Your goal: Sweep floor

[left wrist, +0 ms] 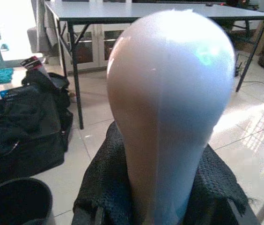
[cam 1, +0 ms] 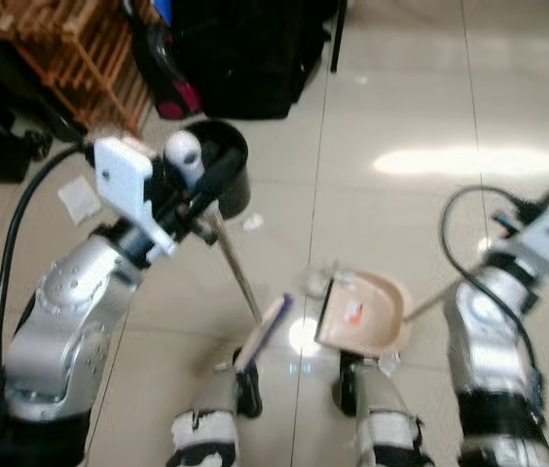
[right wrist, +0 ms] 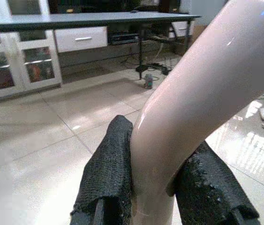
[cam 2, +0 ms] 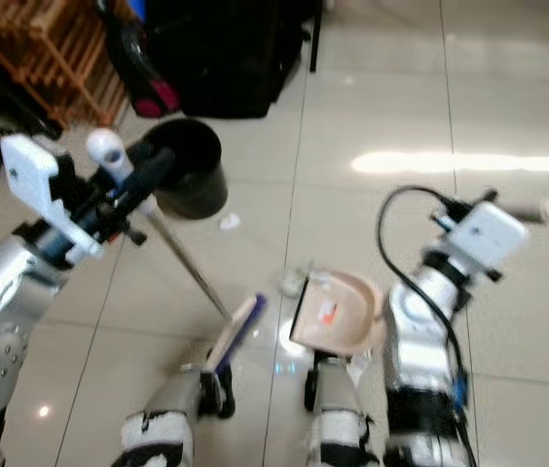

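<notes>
Pale-handled broom with thin metal shaft (cam 1: 237,272), light and stiff, slants to the glossy tiled floor (cam 1: 401,117); left gripper (left wrist: 160,206) pinches its slippery rounded knob. Right gripper (right wrist: 155,197) clamps the beige plastic dustpan (cam 1: 367,313) handle. Black bin (cam 1: 218,167) nearby

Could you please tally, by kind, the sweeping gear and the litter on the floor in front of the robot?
Brooms: 1, held by the left tool
Dustpans: 1, held by the right tool
Bins: 1
White scraps on the tiles: 4
Total: 7
</notes>
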`<state>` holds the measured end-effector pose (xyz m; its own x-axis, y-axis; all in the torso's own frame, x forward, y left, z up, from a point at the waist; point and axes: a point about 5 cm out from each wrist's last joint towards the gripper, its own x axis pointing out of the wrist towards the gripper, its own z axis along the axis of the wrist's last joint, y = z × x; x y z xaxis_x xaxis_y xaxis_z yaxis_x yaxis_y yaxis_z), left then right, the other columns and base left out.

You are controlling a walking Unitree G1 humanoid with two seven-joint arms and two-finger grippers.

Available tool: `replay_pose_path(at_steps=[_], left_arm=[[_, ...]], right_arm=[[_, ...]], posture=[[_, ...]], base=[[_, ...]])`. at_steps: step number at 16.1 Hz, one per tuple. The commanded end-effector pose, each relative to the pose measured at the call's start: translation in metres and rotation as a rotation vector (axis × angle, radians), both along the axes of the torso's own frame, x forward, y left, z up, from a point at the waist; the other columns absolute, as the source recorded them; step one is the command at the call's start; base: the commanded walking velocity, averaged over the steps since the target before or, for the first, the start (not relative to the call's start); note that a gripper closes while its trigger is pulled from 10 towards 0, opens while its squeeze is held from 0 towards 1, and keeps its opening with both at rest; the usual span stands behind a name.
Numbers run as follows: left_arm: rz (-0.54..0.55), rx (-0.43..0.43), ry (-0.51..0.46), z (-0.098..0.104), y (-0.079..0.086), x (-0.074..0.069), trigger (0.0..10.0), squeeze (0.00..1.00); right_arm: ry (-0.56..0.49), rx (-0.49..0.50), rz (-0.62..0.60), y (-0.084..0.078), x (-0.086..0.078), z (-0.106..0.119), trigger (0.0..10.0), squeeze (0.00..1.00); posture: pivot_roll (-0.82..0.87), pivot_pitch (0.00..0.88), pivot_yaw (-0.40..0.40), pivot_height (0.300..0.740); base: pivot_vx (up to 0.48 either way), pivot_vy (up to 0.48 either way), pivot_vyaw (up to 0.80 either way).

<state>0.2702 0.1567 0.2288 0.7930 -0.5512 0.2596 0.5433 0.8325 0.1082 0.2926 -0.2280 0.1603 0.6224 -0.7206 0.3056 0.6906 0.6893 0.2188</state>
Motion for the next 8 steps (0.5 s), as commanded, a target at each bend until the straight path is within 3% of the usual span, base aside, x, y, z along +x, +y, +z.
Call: replay_pose_path(at_steps=[1, 5, 8], left_arm=[[0.051, 0.029, -0.03, 0.005, 0.007, -0.005, 10.0, 0.0], [0.122, 0.052, 0.021, -0.008, 0.016, -0.006, 10.0, 0.0], [0.185, 0.082, 0.04, -0.018, 0.018, -0.004, 10.0, 0.0]], right_arm=[[-0.034, 0.014, -0.026, -0.008, -0.008, 0.01, 10.0, 0.0], [-0.102, 0.014, -0.005, -0.019, -0.016, 0.046, 10.0, 0.0], [-0.073, -0.045, 0.038, -0.016, -0.018, 0.051, 10.0, 0.0]], posture=[[0.01, 0.271, 0.063, 0.74], [-0.01, 0.254, 0.069, 0.74], [0.0, 0.251, 0.065, 0.74]], base=[[0.0, 0.0, 0.0], [0.0, 0.0, 0.0], [0.0, 0.0, 0.0]])
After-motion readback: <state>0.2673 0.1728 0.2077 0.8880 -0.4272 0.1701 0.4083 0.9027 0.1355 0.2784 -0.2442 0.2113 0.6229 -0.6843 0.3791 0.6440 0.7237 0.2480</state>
